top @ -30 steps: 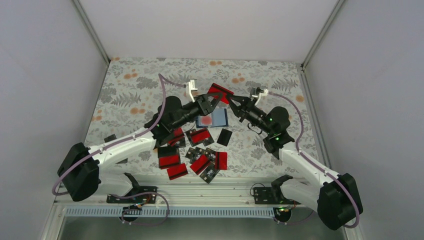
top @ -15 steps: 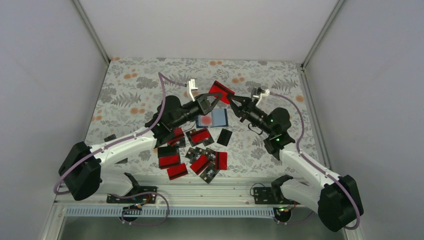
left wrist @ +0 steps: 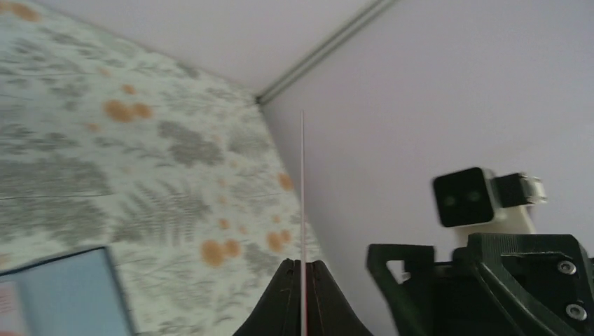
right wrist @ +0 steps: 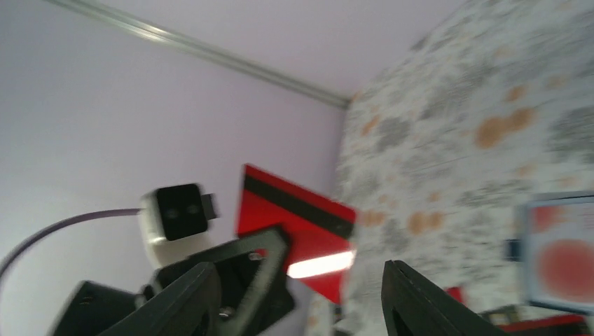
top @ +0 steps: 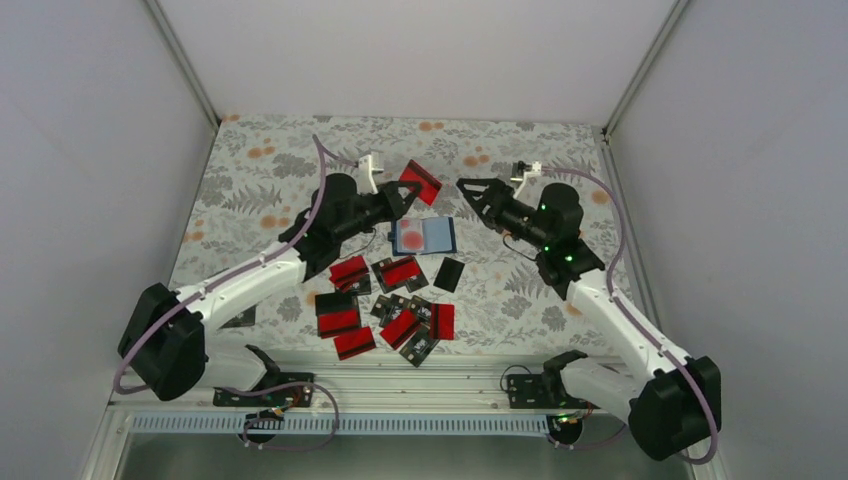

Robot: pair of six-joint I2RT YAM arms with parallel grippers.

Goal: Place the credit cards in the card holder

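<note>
My left gripper (top: 404, 196) is shut on a red credit card (top: 419, 183) with a black band, holding it in the air behind the card holder (top: 426, 236). In the left wrist view this card (left wrist: 302, 189) is edge-on between the closed fingertips (left wrist: 291, 280). The dark blue holder lies open on the cloth, showing a pale card with a red blot and a light blue face. My right gripper (top: 468, 187) hangs open just right of the held card (right wrist: 298, 217), apart from it. Several red and black cards (top: 392, 305) lie in a loose heap nearer the arms.
A single black card (top: 450, 273) lies right of the heap. The floral cloth (top: 270, 180) covers the table between grey side walls (top: 100, 150). A metal rail (top: 420, 375) runs along the near edge by the arm bases.
The right gripper has opened, let go of the red card and drawn back to the right. The left gripper has shut on that card and carried it a little to the left.
</note>
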